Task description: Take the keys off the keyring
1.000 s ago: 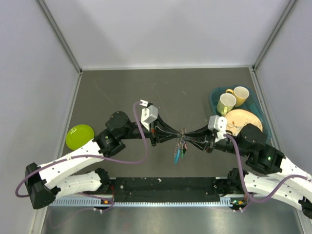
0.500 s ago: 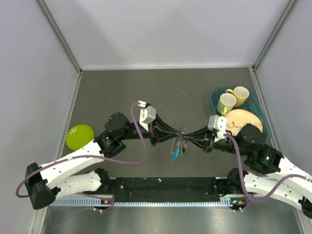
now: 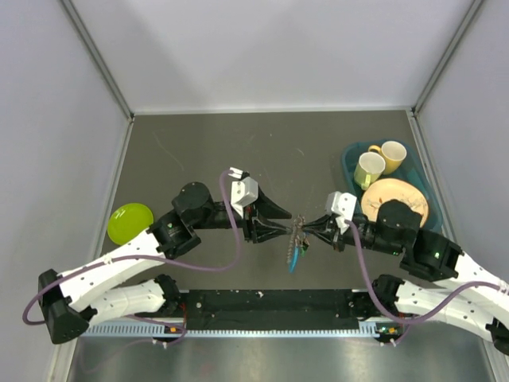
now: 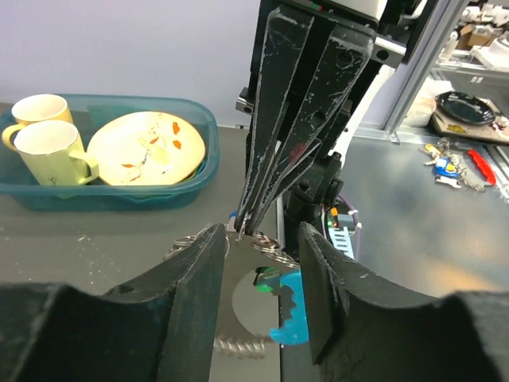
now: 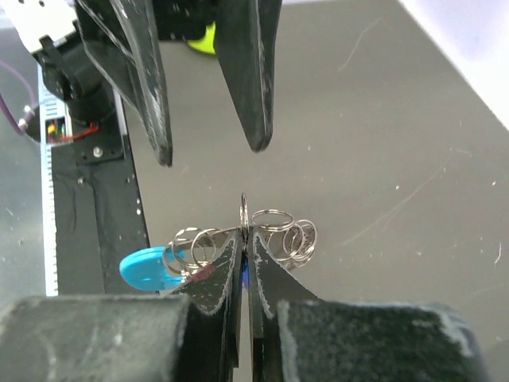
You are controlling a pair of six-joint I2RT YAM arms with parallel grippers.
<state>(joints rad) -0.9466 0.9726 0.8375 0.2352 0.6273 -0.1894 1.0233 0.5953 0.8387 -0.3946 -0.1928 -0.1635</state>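
Dish [image 3: 130,223], lime-green, sits far left, well apart from the action. Next we see left gripper [image 4: 261,232] released, fingers spread either side of the keyring [image 5: 244,208], not touching it as far as we can tell. Keyring hangs between the two arms, seemingly lifted off the surface, with bright-blue tab [image 5: 147,269] and keys [image 4: 262,281] dangling under it. Right gripper [image 5: 245,239] is clenched, pinching the ring's thin edge at its tips. Far right, teal bin [image 3: 347,159] holds two mugs [image 3: 371,167] and a plate [image 3: 398,195]. We judge the task barely started: no key looks off the ring, all hang in one bunch. Left has to grab a key and work it round the coil.
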